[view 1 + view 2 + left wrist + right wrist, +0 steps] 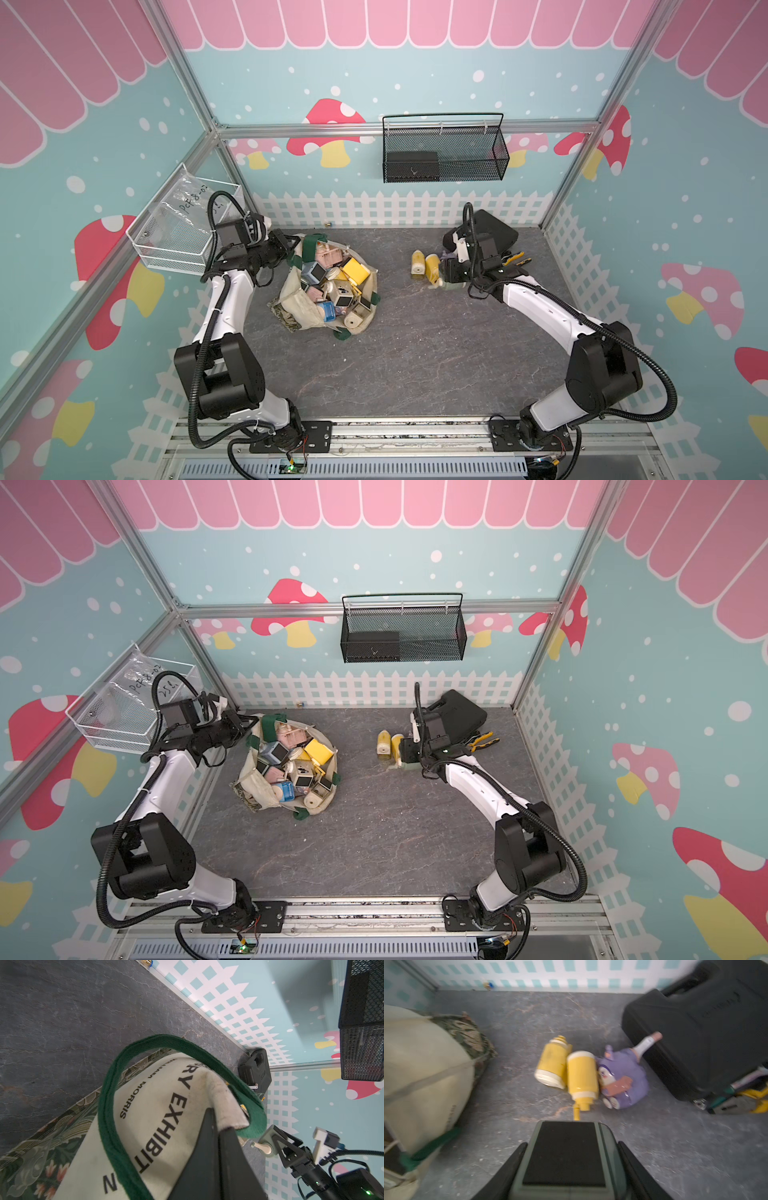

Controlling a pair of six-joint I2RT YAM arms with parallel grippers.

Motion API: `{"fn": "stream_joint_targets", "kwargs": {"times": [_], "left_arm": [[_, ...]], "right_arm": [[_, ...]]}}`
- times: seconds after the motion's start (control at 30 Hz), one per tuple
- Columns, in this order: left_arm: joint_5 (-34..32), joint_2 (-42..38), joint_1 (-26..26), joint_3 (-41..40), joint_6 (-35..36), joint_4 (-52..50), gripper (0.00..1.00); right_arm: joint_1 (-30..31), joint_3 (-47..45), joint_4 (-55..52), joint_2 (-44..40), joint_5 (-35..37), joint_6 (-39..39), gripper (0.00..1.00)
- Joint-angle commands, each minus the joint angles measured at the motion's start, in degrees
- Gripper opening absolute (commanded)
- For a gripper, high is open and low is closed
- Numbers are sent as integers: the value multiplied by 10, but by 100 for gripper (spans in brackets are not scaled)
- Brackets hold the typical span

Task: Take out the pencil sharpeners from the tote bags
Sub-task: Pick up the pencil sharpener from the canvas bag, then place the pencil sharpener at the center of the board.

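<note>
Right wrist view: right claw [572,1144] half-open, gripping sage sharpener [564,1153] beside three already on table [529,1012]: two yellow sharpeners [582,1074], one purple sharpener [623,1076]. In both top views: tote bag [297,305] holds many more; left claw [221,1121] pinched shut on its rim. Mostly unfinished.

Grey stone-look tabletop [415,353] has a black case [496,232] at the back. Pliers [517,261] sit right against it, purple sharpener [625,1076] and two yellow sharpeners [417,262] near it, tote bag [296,305] well apart.
</note>
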Motion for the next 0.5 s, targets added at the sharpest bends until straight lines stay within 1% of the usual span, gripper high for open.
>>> {"fn": "stream_joint_targets", "kwargs": {"times": [0.0, 0.1, 0.23, 0.33, 0.47], "left_arm": [[7, -9, 12, 2, -4, 23, 0], [6, -9, 12, 1, -4, 23, 0], [7, -8, 11, 1, -5, 23, 0], [6, -9, 12, 1, -4, 23, 0], [6, -8, 12, 1, -4, 23, 0]], "right_arm": [[-34, -36, 19, -22, 25, -15, 55], [-65, -56, 23, -7, 40, -24, 56], [-97, -58, 31, 23, 39, -32, 56], [-110, -40, 33, 58, 50, -42, 56], [-132, -5, 32, 109, 39, -46, 56]]}}
